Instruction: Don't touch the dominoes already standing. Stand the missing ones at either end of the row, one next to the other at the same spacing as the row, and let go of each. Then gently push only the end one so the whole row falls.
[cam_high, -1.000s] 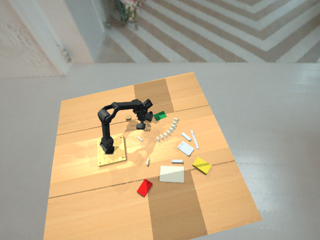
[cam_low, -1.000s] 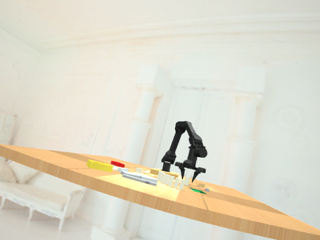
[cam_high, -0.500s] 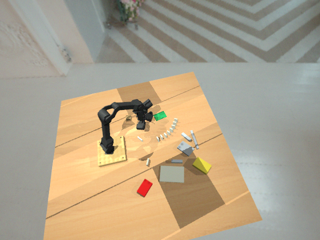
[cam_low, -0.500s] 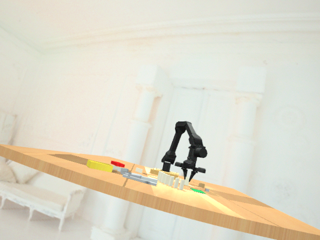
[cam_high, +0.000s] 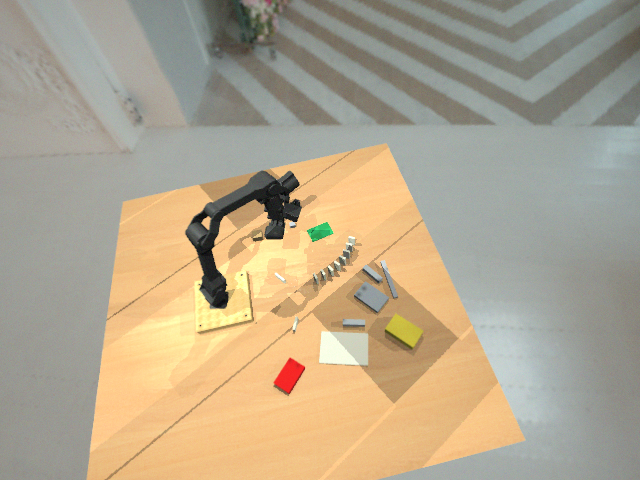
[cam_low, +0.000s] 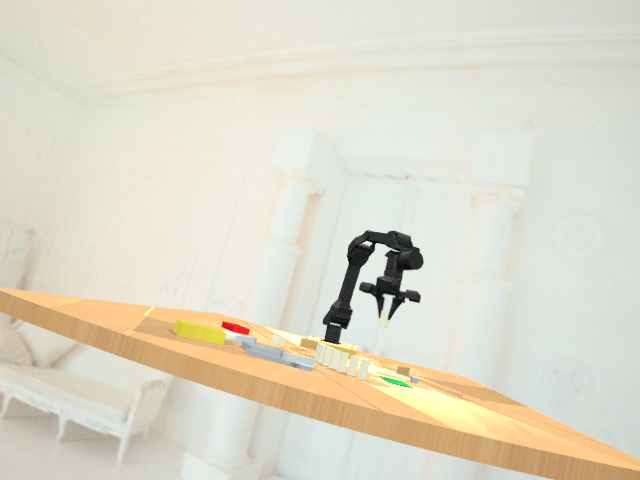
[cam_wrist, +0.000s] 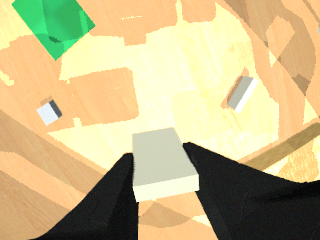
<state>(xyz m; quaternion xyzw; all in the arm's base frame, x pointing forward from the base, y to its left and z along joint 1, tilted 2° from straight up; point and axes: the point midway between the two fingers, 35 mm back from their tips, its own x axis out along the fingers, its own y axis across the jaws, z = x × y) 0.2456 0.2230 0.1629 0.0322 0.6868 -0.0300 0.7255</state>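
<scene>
My gripper (cam_high: 274, 231) (cam_low: 385, 313) (cam_wrist: 159, 155) is shut on a cream domino (cam_low: 383, 320) (cam_wrist: 163, 164) and holds it upright, well above the wooden table (cam_high: 170, 392). A curved row of standing cream dominoes (cam_high: 334, 263) (cam_low: 338, 359) runs to the right of the gripper, near a flat green tile (cam_high: 320, 231) (cam_low: 395, 381) (cam_wrist: 54, 14). Two more dominoes lie flat: one (cam_high: 280, 277) (cam_wrist: 242, 92) in front of the gripper, another (cam_high: 295, 324) nearer the table's middle.
A small white cube (cam_high: 292, 224) (cam_wrist: 48, 112) and a tan block (cam_high: 256, 236) (cam_low: 403, 369) lie beside the gripper. Grey blocks (cam_high: 371, 297), a yellow block (cam_high: 403, 330), a white sheet (cam_high: 343, 348) and a red block (cam_high: 288, 375) lie beyond the row. The arm's base plate (cam_high: 230, 320) is on the left.
</scene>
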